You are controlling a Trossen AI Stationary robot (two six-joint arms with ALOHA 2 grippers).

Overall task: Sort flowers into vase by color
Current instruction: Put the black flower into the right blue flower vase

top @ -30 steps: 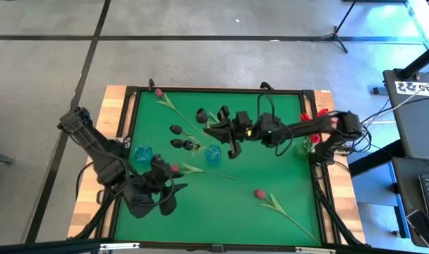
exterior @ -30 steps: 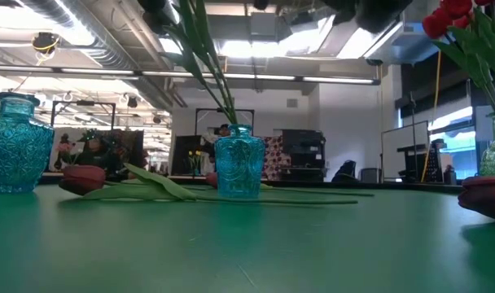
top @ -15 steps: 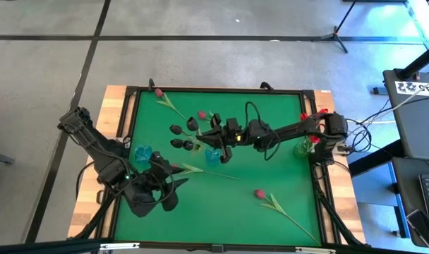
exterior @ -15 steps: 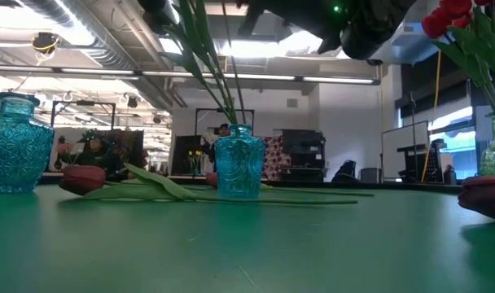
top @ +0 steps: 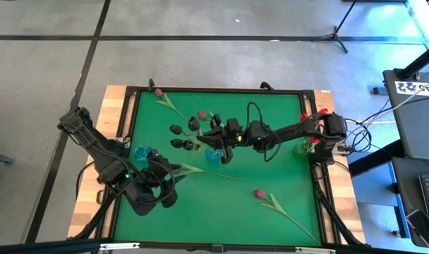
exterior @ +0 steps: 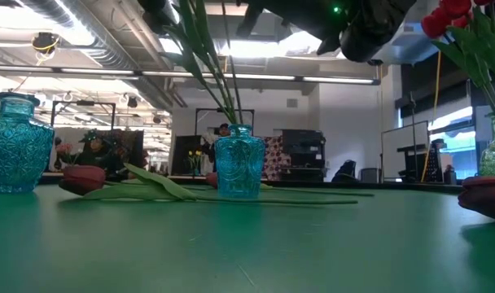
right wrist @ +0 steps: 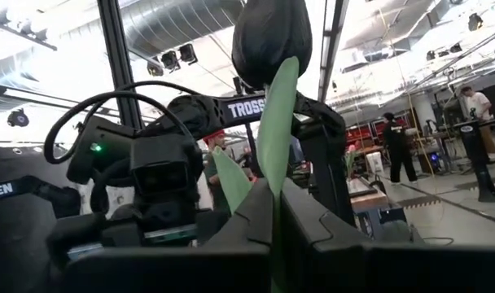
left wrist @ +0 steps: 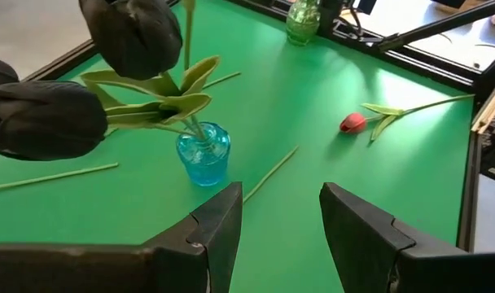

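Observation:
My right gripper (right wrist: pixel 273 203) is shut on a black tulip (right wrist: pixel 272 37) and reaches from the table's right side over the middle blue vase (top: pixel 213 156). That vase (exterior: pixel 239 167) holds black tulips (left wrist: pixel 44 118) whose stems lean toward the left. My left gripper (left wrist: pixel 280 220) stands open at the near left, above the mat and aimed at this vase (left wrist: pixel 203 155). A red tulip (top: pixel 259 192) lies at the near right. Another (exterior: pixel 85 177) lies beside the middle vase. A pink one (top: pixel 158 92) lies at the far left. My right gripper pinches the black tulip's green stem (right wrist: pixel 273 183) between its two fingers, below a leaf. The fingers slant upward, coming from the table's right. The bud stands upright above them, lifted clear. The stem's lower end is hidden behind the fingers.
A second blue vase (top: pixel 142 153) stands left of the middle one. A green vase (top: pixel 304 147) with red tulips stands at the right edge. A raised dark frame (top: pixel 214 89) runs around the green mat. The mat's near middle is bare.
My right gripper has moved toward the table's left and down with the black tulip, ending over the middle blue vase. It has stayed shut on the stem. In the low view its arm has come into sight at the top.

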